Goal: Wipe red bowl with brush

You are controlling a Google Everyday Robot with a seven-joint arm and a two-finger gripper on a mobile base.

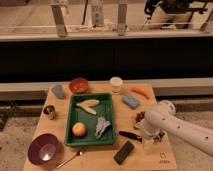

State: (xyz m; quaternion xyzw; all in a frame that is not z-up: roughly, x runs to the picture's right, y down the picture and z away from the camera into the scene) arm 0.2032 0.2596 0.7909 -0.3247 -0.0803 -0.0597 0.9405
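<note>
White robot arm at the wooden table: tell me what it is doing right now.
The white robot arm reaches in from the picture's right, its gripper low over the wooden table beside the slim black-handled brush, which lies just right of the green tray. The small orange-red bowl sits at the table's far side, behind the tray. No wiping has begun.

High view over table, tool lower right

The arm is showing smooth white rounded segments, small dark dots running along it. The gripper is sitting beneath its bulbous end.
</note>
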